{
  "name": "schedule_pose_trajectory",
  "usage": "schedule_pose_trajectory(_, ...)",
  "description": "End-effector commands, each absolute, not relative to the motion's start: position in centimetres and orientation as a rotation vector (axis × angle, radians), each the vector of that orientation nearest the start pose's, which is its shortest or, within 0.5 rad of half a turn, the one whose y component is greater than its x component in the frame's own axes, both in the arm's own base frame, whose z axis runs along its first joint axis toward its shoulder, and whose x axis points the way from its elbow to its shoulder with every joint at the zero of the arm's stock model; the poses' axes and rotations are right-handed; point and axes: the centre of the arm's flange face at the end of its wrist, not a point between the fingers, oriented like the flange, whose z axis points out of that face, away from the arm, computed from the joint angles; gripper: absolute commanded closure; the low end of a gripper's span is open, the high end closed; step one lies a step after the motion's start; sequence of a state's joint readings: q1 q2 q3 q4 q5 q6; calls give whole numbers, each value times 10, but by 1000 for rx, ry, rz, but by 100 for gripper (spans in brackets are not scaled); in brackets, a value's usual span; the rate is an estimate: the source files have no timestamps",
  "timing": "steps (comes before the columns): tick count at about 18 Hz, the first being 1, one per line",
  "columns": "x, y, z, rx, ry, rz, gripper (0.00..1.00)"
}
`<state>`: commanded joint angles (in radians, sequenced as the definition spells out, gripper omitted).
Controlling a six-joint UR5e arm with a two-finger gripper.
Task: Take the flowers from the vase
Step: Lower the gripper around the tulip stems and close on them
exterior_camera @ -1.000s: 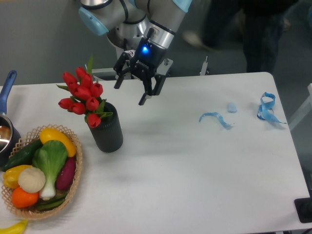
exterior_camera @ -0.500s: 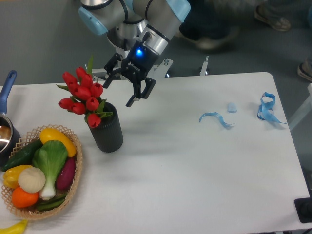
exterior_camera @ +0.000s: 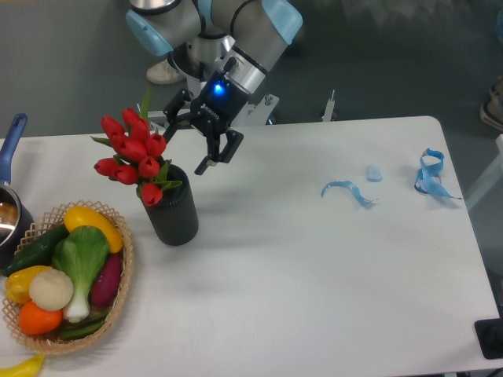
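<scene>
A white table point(exterior_camera: 314, 275) fills most of the view, with grey floor behind it and, along the top edge, a pale shoe and a dark trouser leg of people standing by. The gripper point(exterior_camera: 182, 148) hangs above the table's far side with its two dark fingers spread wide apart and nothing between them, a blue light glowing on the wrist above it. Just to its left and slightly lower are the flowers point(exterior_camera: 132, 155), red tulip buds with green leaves, their stems standing in the vase point(exterior_camera: 174, 212), a matte black cylinder that sits on the table below and a little left of the fingers. Farther left and lower lies a wicker basket point(exterior_camera: 122, 271) of vegetables, with a blue-handled pot point(exterior_camera: 9, 169) at the table's left edge. Well off to the gripper's right lie scraps of blue ribbon point(exterior_camera: 347, 192), a small blue lump and another ribbon loop. Compared with the picture half a second earlier, the gripper has shifted left towards the tulips and turned slightly; flowers, vase and basket are unmoved.
</scene>
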<state>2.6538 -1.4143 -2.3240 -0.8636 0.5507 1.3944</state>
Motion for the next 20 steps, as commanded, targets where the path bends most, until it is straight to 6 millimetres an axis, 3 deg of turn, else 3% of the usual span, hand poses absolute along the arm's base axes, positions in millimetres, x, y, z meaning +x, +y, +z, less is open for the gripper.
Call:
schedule_pose_trajectory(9, -206, 378, 317, -2051, 424, -344, 0)
schedule_pose_trajectory(15, -209, 390, 314, -2034, 434, -376, 0)
schedule_pose_trajectory(17, -211, 390, 312, -2035, 431, -382, 9)
schedule_pose_trajectory(20, -210, 391, 312, -2034, 433, -384, 44)
